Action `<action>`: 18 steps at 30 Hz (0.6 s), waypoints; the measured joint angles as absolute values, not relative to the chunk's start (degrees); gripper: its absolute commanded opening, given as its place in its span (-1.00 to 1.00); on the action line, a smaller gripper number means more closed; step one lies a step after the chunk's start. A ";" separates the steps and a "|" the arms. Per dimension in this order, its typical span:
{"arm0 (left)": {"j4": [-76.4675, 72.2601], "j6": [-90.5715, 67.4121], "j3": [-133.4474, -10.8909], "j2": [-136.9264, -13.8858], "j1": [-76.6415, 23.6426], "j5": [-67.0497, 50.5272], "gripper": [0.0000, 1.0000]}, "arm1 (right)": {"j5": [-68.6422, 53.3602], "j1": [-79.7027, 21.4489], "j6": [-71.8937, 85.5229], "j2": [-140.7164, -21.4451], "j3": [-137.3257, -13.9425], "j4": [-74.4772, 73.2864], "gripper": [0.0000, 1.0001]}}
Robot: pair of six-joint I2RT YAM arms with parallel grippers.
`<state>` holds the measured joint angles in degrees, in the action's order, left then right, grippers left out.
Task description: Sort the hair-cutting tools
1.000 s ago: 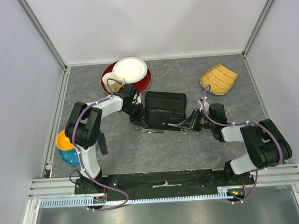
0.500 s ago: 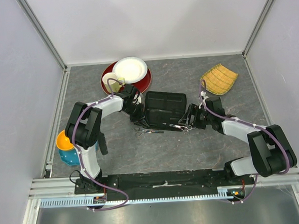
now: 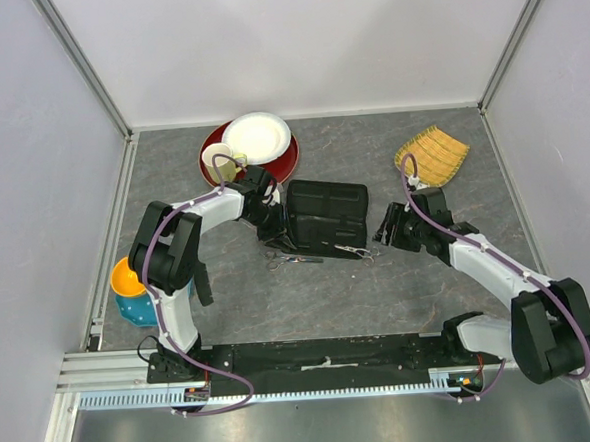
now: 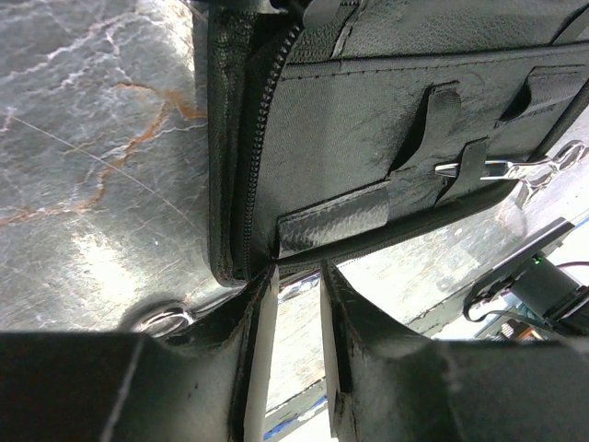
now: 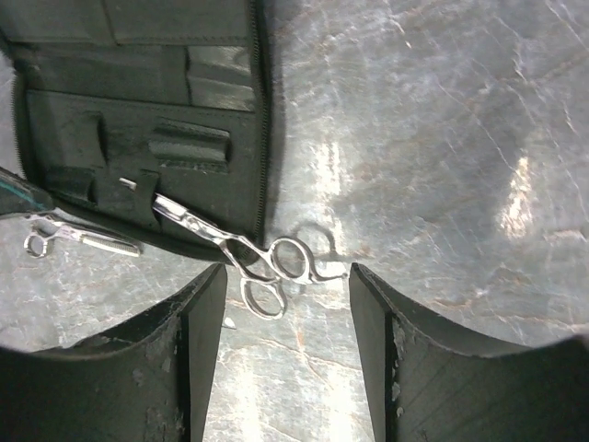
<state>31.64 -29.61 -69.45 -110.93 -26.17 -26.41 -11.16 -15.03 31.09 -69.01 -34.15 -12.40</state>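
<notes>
Right pincer: fingers spread wide with nothing between them, hovering over the grey marbled table.

Item 1, silver scissors: directly ahead of its fingertips. The ring handles rest on the tabletop in line with the gap. The blades run away to the left and tuck under a strap of the open black case. I see no contact between fingers and rings.

Item 2, second pair of scissors: smaller, with a toothed blade. I log it farther off to this pincer's left, flat on the table just past the case's near edge.

Left pincer: fingers drawn close with a slim gap, tips set against the zipped corner of the case. Whether they pinch its edge I cannot tell. One ring handle shows on the table just left of its fingertips. The strapped scissors lie well ahead to its right.

Item 3, yellow woven tray: well apart from the right pincer, off behind it.
</notes>
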 measured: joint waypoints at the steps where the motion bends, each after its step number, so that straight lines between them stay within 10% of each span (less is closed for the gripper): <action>1: 31.64 -29.61 -69.45 -110.93 -26.17 -26.39 -0.36 | -10.13 -15.20 31.05 -68.82 -34.35 -13.39 0.25; 10: 31.81 -29.61 -69.43 -110.96 -26.17 -25.98 -0.39 | -5.34 -19.62 37.06 -69.78 -36.86 -21.63 0.27; 18: 31.83 -29.63 -69.43 -110.96 -26.17 -25.93 -0.39 | -0.99 -23.62 46.50 -75.20 -40.34 -22.92 -0.13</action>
<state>31.83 -29.63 -69.43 -110.96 -26.17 -25.93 -0.99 -23.62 46.50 -75.20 -40.34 -22.92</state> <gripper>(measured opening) 0.304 0.496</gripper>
